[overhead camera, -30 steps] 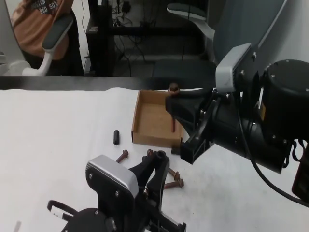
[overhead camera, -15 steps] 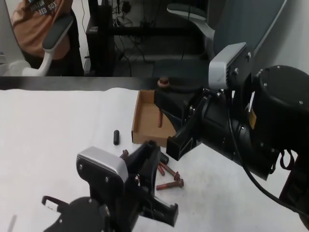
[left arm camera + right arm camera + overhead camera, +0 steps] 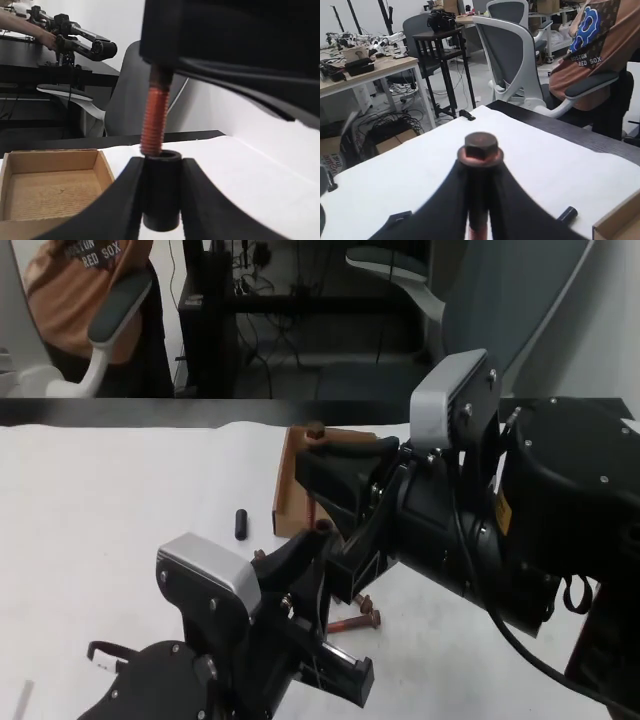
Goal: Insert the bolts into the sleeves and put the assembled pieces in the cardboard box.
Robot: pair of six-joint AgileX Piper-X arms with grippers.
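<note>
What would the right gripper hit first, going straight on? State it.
The right gripper's bolt meets the black sleeve held by the left gripper; the tip seems at its mouth, depth unclear.

Coppery threaded metal on the bolt [image 3: 154, 120], matt black sleeve [image 3: 161, 192], rough corrugated cardboard box [image 3: 50, 192], white matt counter [image 3: 100, 505].
</note>
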